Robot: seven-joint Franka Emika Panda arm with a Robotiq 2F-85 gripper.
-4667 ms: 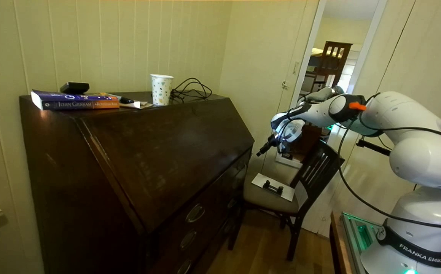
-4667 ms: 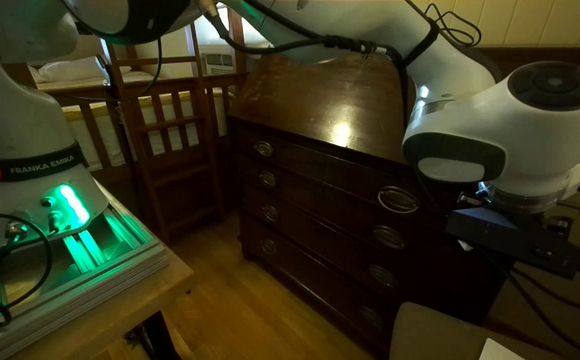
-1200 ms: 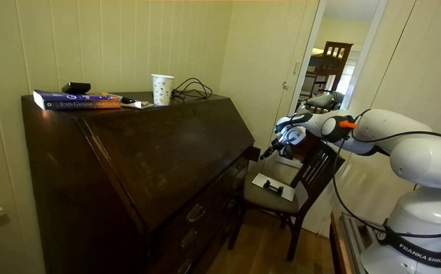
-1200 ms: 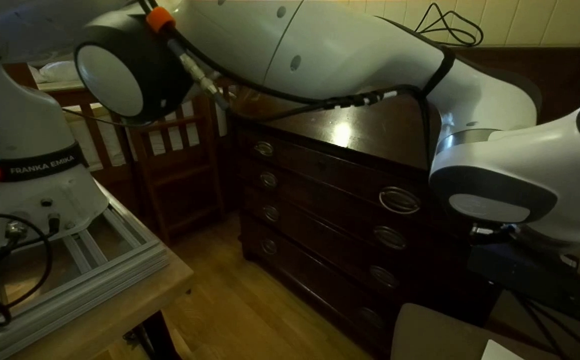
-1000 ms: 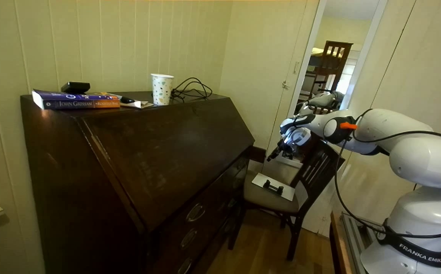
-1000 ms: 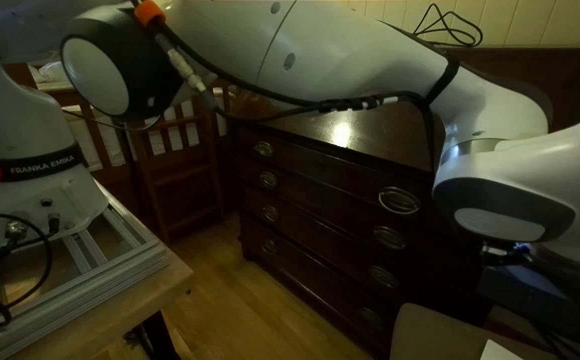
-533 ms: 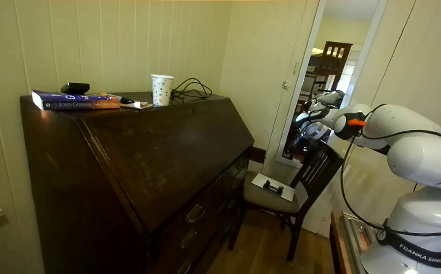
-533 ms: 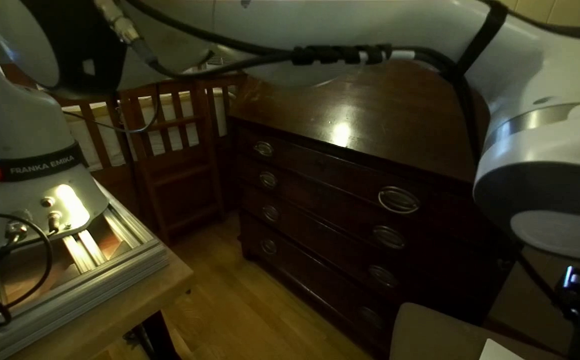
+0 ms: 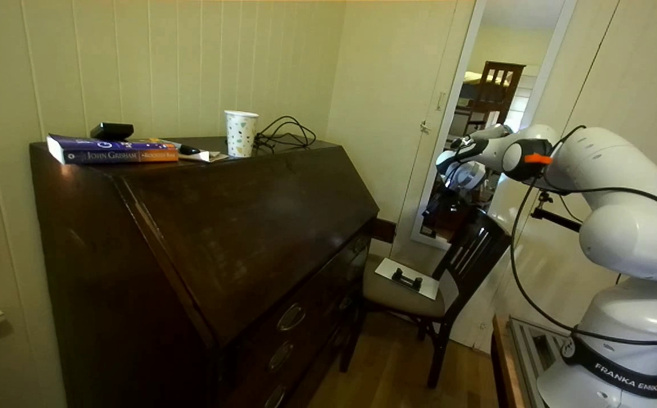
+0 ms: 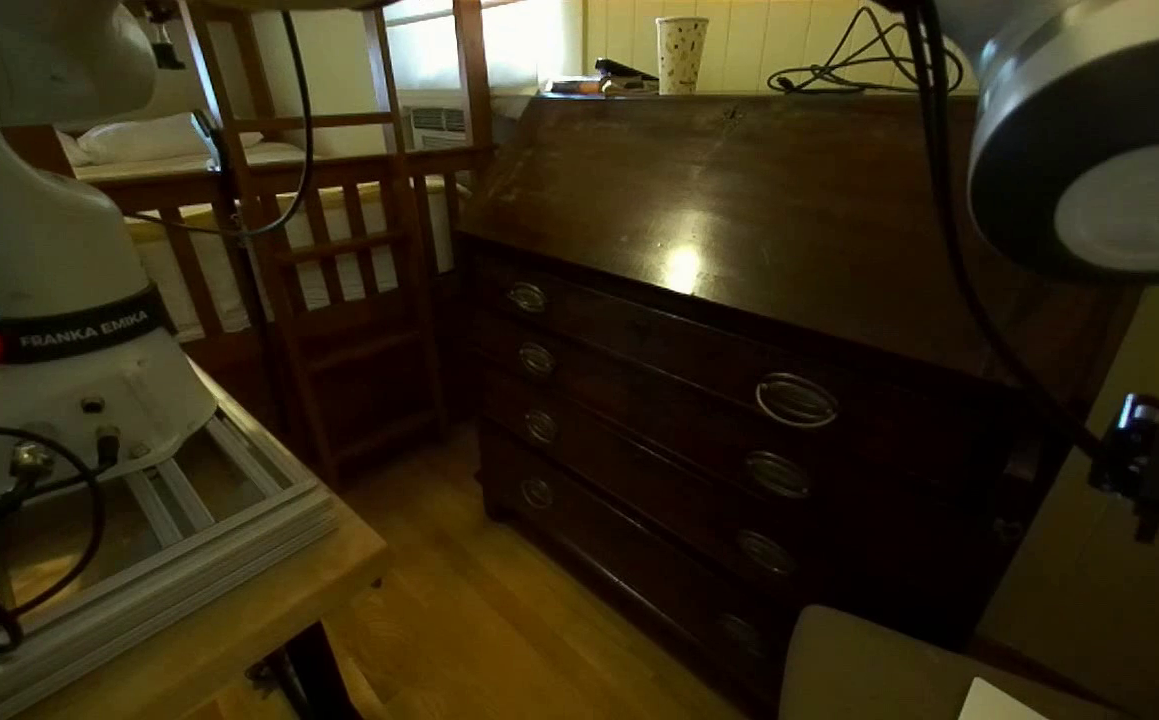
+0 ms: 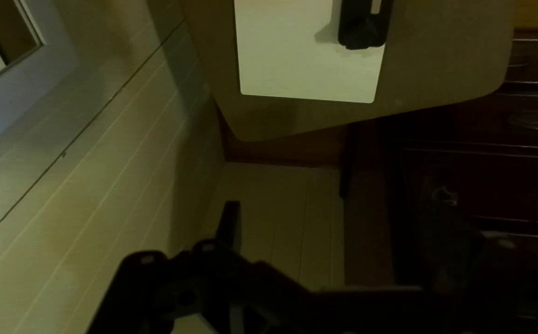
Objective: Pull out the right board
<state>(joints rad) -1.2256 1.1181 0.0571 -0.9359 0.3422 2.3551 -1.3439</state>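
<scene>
In an exterior view, your one gripper (image 9: 428, 211) is seen against one tall mirror (image 9: 490, 113). The right board (image 9: 384, 230), one piece, sticks out from the one desk (image 9: 260, 215); it is on the desk side of the gripper, lower and apart from it. Also lower than the gripper is one chair (image 9: 382, 292), and on its seat lies one white plate (image 9: 386, 268) with one black handle (image 9: 406, 280). Well apart from the gripper, on the desk top, you have one cup (image 9: 241, 135), one book (image 9: 118, 154), one small black object (image 9: 112, 131), and black cables (image 9: 285, 134), which I cannot count.

In an exterior view you can count eight oval handles (image 10: 797, 400) on four drawers (image 10: 659, 350), on the desk side of the gripper, which the border cuts.

In the wrist view, one finger (image 11: 230, 222) is clear and the second is lost in the dark, so I cannot tell how wide your gripper stands; the board is outside its grip.
</scene>
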